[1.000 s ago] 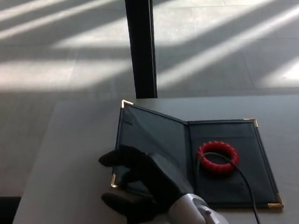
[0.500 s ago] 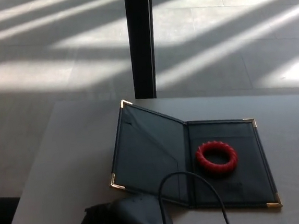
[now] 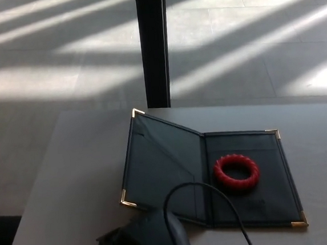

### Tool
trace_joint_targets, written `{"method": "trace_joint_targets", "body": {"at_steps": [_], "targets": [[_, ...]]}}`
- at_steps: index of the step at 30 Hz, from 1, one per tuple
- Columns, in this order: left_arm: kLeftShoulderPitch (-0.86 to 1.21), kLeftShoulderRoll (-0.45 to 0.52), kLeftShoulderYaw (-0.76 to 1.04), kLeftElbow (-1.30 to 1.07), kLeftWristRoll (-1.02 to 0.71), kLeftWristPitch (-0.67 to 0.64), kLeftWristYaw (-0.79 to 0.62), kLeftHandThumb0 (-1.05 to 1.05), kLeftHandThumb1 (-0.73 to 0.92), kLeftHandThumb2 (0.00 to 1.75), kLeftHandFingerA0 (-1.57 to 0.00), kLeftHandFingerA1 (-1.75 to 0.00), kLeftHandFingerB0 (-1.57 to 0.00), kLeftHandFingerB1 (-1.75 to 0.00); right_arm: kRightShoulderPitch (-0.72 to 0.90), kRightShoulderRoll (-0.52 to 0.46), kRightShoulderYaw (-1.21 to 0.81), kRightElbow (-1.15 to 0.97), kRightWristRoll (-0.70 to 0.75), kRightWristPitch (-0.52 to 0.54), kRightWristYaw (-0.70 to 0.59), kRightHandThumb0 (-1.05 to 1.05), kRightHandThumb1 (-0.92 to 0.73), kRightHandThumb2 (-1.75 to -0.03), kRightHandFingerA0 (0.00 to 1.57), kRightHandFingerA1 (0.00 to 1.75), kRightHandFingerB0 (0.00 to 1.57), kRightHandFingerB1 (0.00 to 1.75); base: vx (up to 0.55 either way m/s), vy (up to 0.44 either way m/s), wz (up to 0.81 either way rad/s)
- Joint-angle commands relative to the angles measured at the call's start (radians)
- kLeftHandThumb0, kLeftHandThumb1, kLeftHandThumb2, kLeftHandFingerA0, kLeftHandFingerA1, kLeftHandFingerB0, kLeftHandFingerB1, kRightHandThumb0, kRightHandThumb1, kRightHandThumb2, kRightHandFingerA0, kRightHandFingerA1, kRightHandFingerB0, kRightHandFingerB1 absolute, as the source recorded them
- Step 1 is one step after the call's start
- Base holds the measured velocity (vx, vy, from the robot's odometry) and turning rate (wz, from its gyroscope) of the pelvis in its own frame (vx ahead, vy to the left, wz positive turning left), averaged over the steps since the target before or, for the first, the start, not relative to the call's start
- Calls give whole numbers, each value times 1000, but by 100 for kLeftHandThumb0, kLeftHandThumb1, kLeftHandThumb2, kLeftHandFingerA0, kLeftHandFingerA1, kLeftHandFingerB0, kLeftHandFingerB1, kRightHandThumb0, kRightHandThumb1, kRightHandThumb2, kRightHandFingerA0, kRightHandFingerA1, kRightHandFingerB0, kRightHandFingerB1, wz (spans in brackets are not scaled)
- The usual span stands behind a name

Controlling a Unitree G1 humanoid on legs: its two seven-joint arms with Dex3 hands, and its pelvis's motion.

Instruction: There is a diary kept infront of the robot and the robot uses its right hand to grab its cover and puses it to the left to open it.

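The diary (image 3: 208, 176) lies open on the grey worktop (image 3: 77, 181), with a red ring (image 3: 237, 171) resting on its right page. The right robot hand (image 3: 141, 242) sits low at the near edge, just beside the left cover's corner, holding nothing; whether its fingers are spread I cannot tell.

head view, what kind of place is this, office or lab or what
Probably an indoor lobby or office by big windows: a sunlit tiled floor, a dark pillar, and a grey table holding an opened diary.
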Motion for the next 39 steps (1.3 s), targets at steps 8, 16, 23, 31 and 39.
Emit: {"method": "trace_joint_targets", "body": {"at_steps": [8, 16, 23, 31, 39], "targets": [[20, 12, -3, 27, 10, -8, 12, -96, 92, 96, -54, -102, -42, -84, -115, 288, -385, -283, 64, 46, 283, -57, -58, -64, 61, 82, 58, 72, 0, 0, 0], [32, 10, -3, 33, 14, -10, 22, -94, 92, 97, -55, -102, -46, -86, -80, 259, -785, -649, 221, 209, 442, -53, -50, -100, 64, 83, 44, 70, 0, 0, 0], [54, 13, 0, 24, 12, -5, 25, -92, 92, 97, -53, -99, -43, -83, 85, -39, -1116, -802, 305, 75, 543, -49, -75, -61, 54, 67, 51, 56, 0, 0, 0], [55, 11, 18, 28, -9, -15, 9, -93, 92, 98, -51, -103, -44, -88, 273, -216, -1528, -779, 443, -58, 580, -51, -74, -62, 59, 63, 53, 52, 0, 0, 0], [56, 14, 15, 42, -3, -16, 21, -94, 92, 95, -54, -103, -45, -87, 513, -315, -1874, -642, 486, -166, 560, -43, -74, -62, 57, 58, 50, 49, 0, 0, 0]]}}
